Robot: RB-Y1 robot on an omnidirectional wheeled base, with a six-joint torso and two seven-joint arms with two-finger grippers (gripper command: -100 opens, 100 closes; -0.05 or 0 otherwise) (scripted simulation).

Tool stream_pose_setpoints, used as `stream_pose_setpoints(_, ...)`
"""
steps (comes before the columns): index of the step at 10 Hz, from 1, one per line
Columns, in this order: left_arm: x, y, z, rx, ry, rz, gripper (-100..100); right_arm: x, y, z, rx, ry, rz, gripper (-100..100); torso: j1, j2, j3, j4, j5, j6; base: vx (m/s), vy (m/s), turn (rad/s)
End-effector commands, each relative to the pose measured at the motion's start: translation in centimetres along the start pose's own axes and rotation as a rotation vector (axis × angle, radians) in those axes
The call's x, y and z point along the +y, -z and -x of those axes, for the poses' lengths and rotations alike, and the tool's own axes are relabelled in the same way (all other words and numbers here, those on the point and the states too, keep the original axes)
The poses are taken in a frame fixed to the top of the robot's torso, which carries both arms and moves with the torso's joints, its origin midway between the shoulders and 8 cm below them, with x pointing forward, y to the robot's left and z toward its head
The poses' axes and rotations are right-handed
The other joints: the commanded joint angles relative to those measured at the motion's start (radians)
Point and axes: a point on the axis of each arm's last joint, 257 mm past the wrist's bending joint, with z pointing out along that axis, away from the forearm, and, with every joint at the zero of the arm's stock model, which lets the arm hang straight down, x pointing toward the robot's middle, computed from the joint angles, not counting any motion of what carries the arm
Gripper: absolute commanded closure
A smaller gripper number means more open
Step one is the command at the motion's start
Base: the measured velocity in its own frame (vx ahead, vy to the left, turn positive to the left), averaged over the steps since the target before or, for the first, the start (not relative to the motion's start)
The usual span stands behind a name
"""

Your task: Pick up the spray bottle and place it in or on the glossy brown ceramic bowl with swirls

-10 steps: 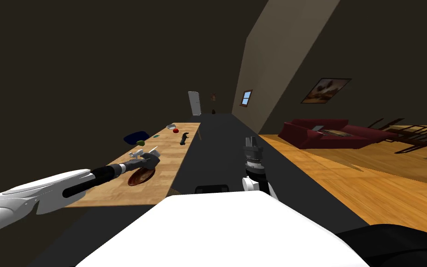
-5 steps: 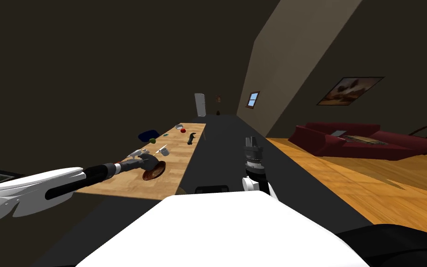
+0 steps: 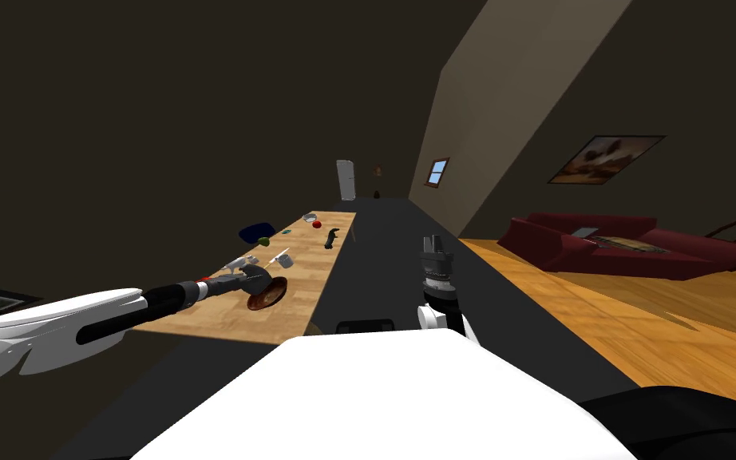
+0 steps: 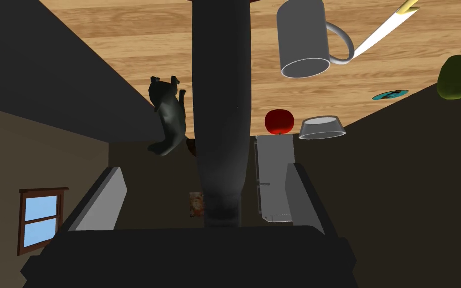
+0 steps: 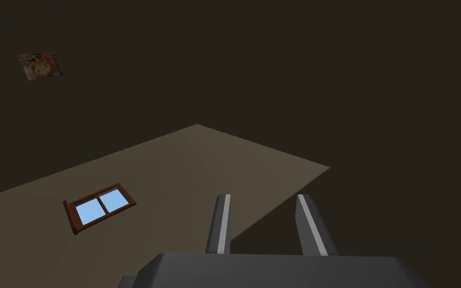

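The left pincer [image 4: 204, 169] hovered with its fingers spread wide. A dark grey spray bottle [image 4: 222, 100] ran out between them, with a gap on each side and neither blade touching it. The bottle's far end reached toward the glossy brown bowl [image 3: 267, 295], which sat on the pale wood counter [image 3: 310, 275] just beside the pincer. Just past the bowl were an upright grey mug [image 4: 304, 40] and a knife [image 4: 384, 27]. Farther from the bowl along the counter stood a dark animal figurine [image 4: 167, 120], a red apple [image 4: 279, 121], a shallow grey dish [image 4: 322, 128] and a green lump [image 4: 459, 77]. Well apart from the bowl and off the counter, the right pincer [image 5: 262, 197] pointed upward, its fingers narrowly apart with nothing between them.
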Motion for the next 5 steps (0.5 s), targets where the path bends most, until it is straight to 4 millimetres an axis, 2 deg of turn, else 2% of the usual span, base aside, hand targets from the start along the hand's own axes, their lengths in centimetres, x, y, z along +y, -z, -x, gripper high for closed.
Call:
stream_pose_setpoints(1,0.0,0.0,0.0,0.000,0.000,0.000,-100,0.0,0.0,0.0,0.000,0.000,0.000,0,0.000,0.000,0.000,0.000,0.000,0.000,0.000,0.000,0.000)
stream_pose_setpoints(2,0.0,0.0,0.0,0.000,0.000,0.000,0,0.0,0.0,0.0,0.000,0.000,0.000,0,0.000,0.000,0.000,0.000,0.000,0.000,0.000,0.000,0.000)
stream_pose_setpoints(3,-0.1,0.3,1.3,-0.002,-0.007,-0.007,-100,0.0,0.0,0.0,0.000,0.000,0.000,0,0.000,0.000,0.000,0.000,0.000,0.000,0.001,-0.004,0.061)
stream_pose_setpoints(5,-0.3,0.9,3.2,-0.005,-0.018,-0.018,-100,0.0,0.0,0.0,0.000,0.000,0.000,0,-0.002,0.000,0.000,0.000,-0.001,0.000,0.001,-0.007,0.083)
